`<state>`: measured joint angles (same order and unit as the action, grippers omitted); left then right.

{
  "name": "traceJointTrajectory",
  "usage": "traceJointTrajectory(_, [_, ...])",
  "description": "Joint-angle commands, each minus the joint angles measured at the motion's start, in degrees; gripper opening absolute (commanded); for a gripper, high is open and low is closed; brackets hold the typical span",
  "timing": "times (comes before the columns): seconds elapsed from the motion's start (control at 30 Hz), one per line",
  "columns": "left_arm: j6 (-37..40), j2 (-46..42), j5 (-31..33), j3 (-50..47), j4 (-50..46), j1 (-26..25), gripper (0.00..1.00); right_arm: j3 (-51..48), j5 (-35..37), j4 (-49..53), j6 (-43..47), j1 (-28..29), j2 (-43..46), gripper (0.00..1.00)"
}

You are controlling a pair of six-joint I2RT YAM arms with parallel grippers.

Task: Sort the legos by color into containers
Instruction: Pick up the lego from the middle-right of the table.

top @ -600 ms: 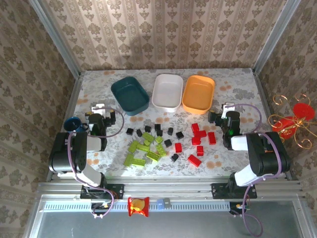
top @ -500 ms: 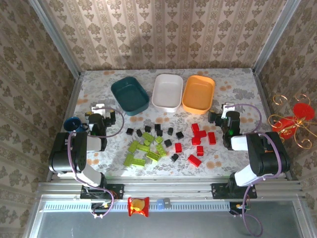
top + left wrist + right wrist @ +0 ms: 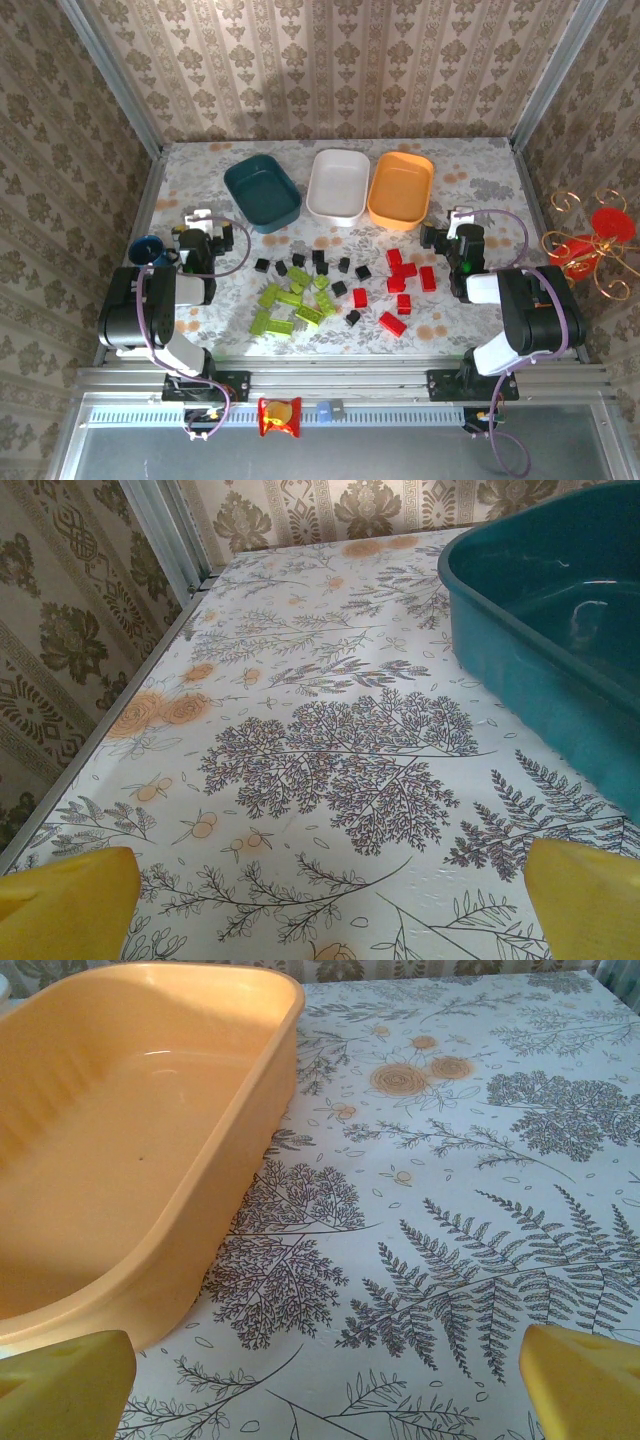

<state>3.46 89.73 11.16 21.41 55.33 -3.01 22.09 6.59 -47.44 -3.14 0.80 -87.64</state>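
The legos lie loose in mid-table: lime-green bricks (image 3: 292, 302) on the left, tiny black cubes (image 3: 320, 264) in the middle, red blocks (image 3: 402, 280) on the right. Behind them stand three containers, all with nothing in them: a dark teal tray (image 3: 262, 192), a white tray (image 3: 338, 185) and an orange tray (image 3: 400, 190). My left gripper (image 3: 203, 228) rests open at the table's left, and the teal tray's wall (image 3: 540, 650) fills its wrist view's right side. My right gripper (image 3: 457, 230) rests open at the right, with the orange tray (image 3: 130, 1150) just ahead on its left. Both pairs of yellow fingertips (image 3: 65, 905) (image 3: 580, 1380) hold nothing.
A dark blue mug (image 3: 146, 248) stands at the left edge beside the left arm. A red and gold ornament (image 3: 590, 245) hangs off the table's right side. Metal frame rails (image 3: 165, 525) border the table. A small red and yellow object (image 3: 279, 417) sits on the front rail.
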Motion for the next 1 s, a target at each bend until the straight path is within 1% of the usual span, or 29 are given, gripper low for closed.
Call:
traceJointTrajectory(0.0, [0.1,-0.1,-0.3,-0.1,0.5,-0.3,1.00,1.2,0.3,-1.5,0.5,0.3,0.3,1.00])
traceJointTrajectory(0.5, [0.1,-0.4,0.1,-0.5,1.2,-0.4,1.00,1.2,0.0,-1.3,0.3,0.2,0.2,1.00])
traceJointTrajectory(0.57, [1.2,-2.8,3.6,-1.9,2.1,-2.2,1.00,1.5,2.5,-0.2,-0.8,0.2,1.5,1.00])
traceJointTrajectory(0.63, [3.2,-8.4,9.0,-2.7,-0.4,-5.3,1.00,3.3,5.1,7.1,-1.8,0.2,5.5,1.00])
traceJointTrajectory(0.73, [2.9,-15.4,14.3,-1.3,-7.3,-6.8,1.00,8.1,6.9,19.1,-3.7,0.2,8.5,1.00])
traceJointTrajectory(0.8, [-1.3,-19.2,18.1,-1.1,-9.7,-6.8,1.00,10.2,9.2,25.1,-6.4,0.5,10.6,1.00])
traceJointTrajectory(0.87, [-4.9,-22.7,21.0,-1.6,-10.2,-6.8,1.00,11.4,13.5,29.2,-9.2,1.5,12.5,1.00])
traceJointTrajectory(0.93, [-10.2,-24.5,27.9,-1.1,-10.1,-6.8,1.00,13.5,20.9,34.3,-14.0,2.7,14.3,1.00])
traceJointTrajectory(0.97, [-12.8,-24.8,30.6,-0.5,-10.3,-6.8,1.00,14.9,22.8,38.1,-18.1,2.7,14.7,1.00])
